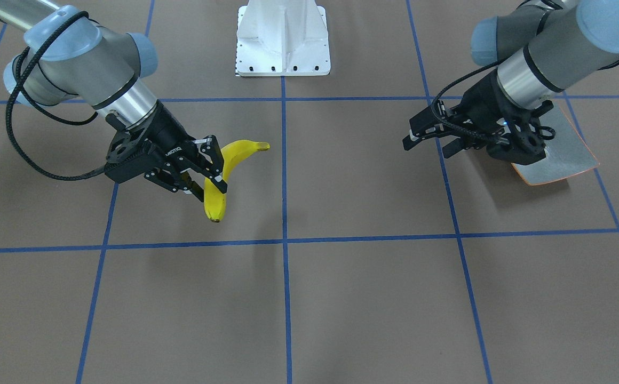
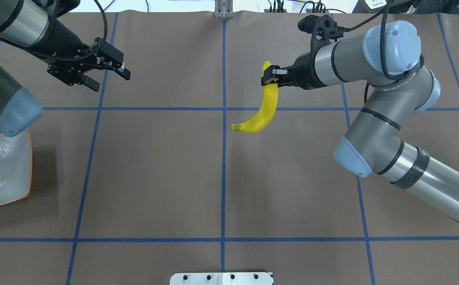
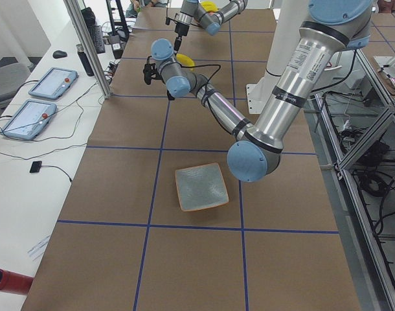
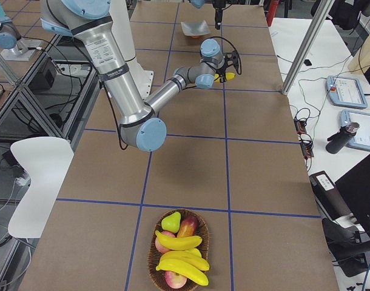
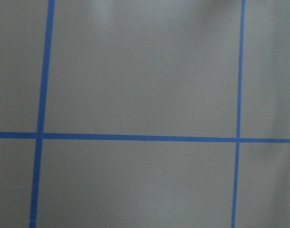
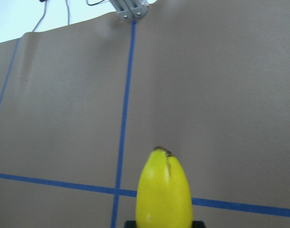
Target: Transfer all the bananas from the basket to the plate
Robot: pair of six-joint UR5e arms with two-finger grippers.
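The table [image 2: 154, 178] is covered in matt brown paper divided into squares by blue tape lines [image 2: 223, 158]. White benches carrying tablet-like screens [image 3: 52, 83] run along its far side. Clock directions refer to the overhead view, with 12 o'clock away from the robot.

A white metal base plate [image 1: 283, 40] is bolted at 6 o'clock. The plate [image 3: 201, 186], square, grey-green, orange-rimmed, with upturned edges, lies at 9 o'clock, and the left arm's wrist hides part of it from above. A woven basket [image 4: 151, 262] sits at the 3 o'clock end, holding more bananas [image 4: 180, 242], a pear [image 4: 168, 221] and red fruit [image 4: 186, 227].

The right gripper [image 2: 270, 75] is clamped on one smooth, curved yellow banana [image 2: 267, 109] toward its dark-tipped end, just at 1 o'clock of centre. The left gripper [image 2: 109, 79], at 10 o'clock, has its fingers spread wide and holds nothing.
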